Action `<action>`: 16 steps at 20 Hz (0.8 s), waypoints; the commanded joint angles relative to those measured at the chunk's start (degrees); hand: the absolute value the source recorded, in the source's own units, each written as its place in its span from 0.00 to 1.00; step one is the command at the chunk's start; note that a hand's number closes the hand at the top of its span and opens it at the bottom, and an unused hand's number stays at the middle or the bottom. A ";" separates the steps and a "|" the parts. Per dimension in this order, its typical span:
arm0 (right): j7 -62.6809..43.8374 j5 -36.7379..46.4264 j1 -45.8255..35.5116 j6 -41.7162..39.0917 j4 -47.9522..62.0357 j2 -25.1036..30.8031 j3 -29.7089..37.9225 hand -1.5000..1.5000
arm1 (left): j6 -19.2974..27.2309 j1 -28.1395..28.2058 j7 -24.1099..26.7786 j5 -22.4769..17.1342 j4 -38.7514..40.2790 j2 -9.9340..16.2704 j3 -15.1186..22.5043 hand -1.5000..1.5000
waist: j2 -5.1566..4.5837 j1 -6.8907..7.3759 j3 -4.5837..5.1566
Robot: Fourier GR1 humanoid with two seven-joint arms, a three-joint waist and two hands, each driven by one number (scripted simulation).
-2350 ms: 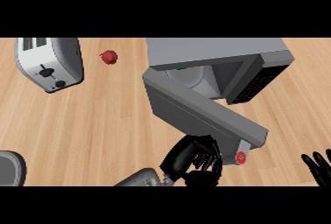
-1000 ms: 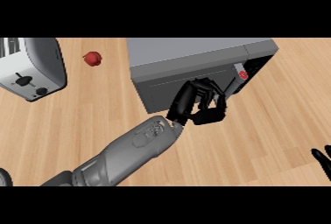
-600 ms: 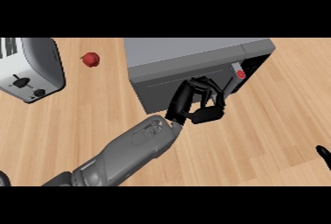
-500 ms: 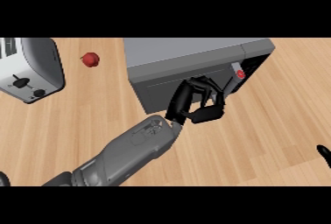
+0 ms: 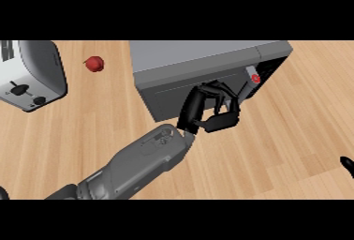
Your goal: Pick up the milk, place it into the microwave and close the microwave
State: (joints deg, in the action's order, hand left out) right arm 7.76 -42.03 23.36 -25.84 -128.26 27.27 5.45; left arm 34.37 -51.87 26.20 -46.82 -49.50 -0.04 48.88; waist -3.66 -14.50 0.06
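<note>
1. The milk does not show anywhere in the head view, so where it sits cannot be told.
2. The microwave (image 5: 200, 65) stands on the wooden desk (image 5: 290, 131) at the upper middle of the view, turned at a slant. Its grey door (image 5: 181, 93) lies flat against the front, shut or nearly so; a thin dark line shows along its right edge.
3. A red spot (image 5: 255, 78) sits on the top end of the handle at the door's right side, near the microwave's upper right corner.
4. The left hand (image 5: 211, 108) is against the door's right part, fingers curled and bunched together, holding nothing that can be seen. Its grey forearm (image 5: 138, 164) runs down to the lower left edge.
5. Of the right hand (image 5: 346, 166) only a dark tip shows at the right edge; whether it is spread or closed cannot be told.
6. A toaster (image 5: 29, 72) stands at the upper left of the desk, well apart from the microwave.
7. A small red object (image 5: 95, 63) lies between the toaster and the microwave.
</note>
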 commanded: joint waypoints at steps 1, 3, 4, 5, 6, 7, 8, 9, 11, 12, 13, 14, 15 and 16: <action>-0.47 -1.01 -0.35 -0.80 -0.94 0.56 -0.67 0.00 | 0.66 -3.02 1.34 -1.80 6.99 0.04 -4.08 1.00 | -0.97 -0.23 0.05; -1.05 -1.51 -0.49 -1.00 -1.42 1.55 -0.02 0.00 | 0.45 -2.67 2.24 -2.52 7.12 0.04 -4.03 1.00 | -1.08 -0.42 0.12; -0.76 -2.24 -0.42 -1.47 -1.19 1.29 -0.40 0.00 | 0.36 -3.32 2.05 -3.15 6.96 0.04 -4.37 1.00 | -1.12 -0.69 0.02; -1.14 -2.27 -0.46 -1.31 -2.02 1.30 -1.03 0.00 | 0.88 -3.13 2.45 -3.25 7.08 0.04 -3.76 1.00 | -1.04 -0.80 0.07; -1.14 -2.24 -0.70 -1.85 -1.75 1.96 -0.40 0.00 | 1.06 -3.25 2.81 -3.35 7.20 0.04 -3.81 1.00 | -1.23 -1.05 0.02; -1.30 -2.53 -1.13 -1.60 -1.47 1.86 -0.70 0.00 | 1.31 -3.57 3.18 -3.35 7.07 0.04 -3.31 1.00 | -1.39 -0.84 -0.01; -1.52 -2.61 -0.38 -1.88 -1.94 2.13 -0.61 0.00 | 1.71 -3.41 3.44 -3.67 7.32 0.04 -3.25 1.00 | -1.08 -1.57 -0.01; -1.57 -3.08 -0.41 -2.20 -2.08 2.14 -1.05 0.00 | 1.56 -3.00 4.11 -4.01 7.36 0.04 -3.58 1.00 | -1.34 -1.38 0.01; -1.35 -3.26 -0.82 -2.46 -2.40 2.36 -0.61 0.00 | 2.10 -3.37 4.21 -4.56 7.42 0.04 -3.23 1.00 | -1.17 -1.84 -0.05; -1.80 -3.33 -0.45 -2.05 -2.09 2.36 -0.80 0.00 | 2.13 -3.72 4.57 -4.63 7.39 0.04 -3.30 1.00 | -1.38 -1.98 -0.03; -1.63 -3.67 -0.53 -2.49 -2.42 2.54 -0.66 0.00 | 2.33 -3.41 4.87 -5.01 7.57 0.04 -3.71 1.00 | -1.44 -2.07 -0.04; -1.44 -3.61 -1.24 -1.98 -2.64 2.32 -0.43 0.00 | 2.27 -3.69 5.45 -4.81 7.74 0.04 -3.41 1.00 | -1.43 -1.59 -0.01; -2.18 -3.46 -1.08 -1.91 -2.84 2.93 -0.51 0.00 | 2.20 -3.37 5.34 -5.05 7.87 0.04 -2.79 1.00 | -1.56 -1.78 0.05; -2.48 -3.99 -0.72 -2.18 -2.99 3.15 -0.83 0.00 | 2.55 -3.12 5.87 -5.29 7.93 0.04 -2.78 1.00 | -1.48 -1.84 0.04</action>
State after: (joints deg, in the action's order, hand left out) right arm 5.97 -45.37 22.59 -27.86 -130.72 29.77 4.79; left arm 36.96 -51.72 32.99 -50.58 -48.68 -0.04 49.56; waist -4.02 -15.84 0.05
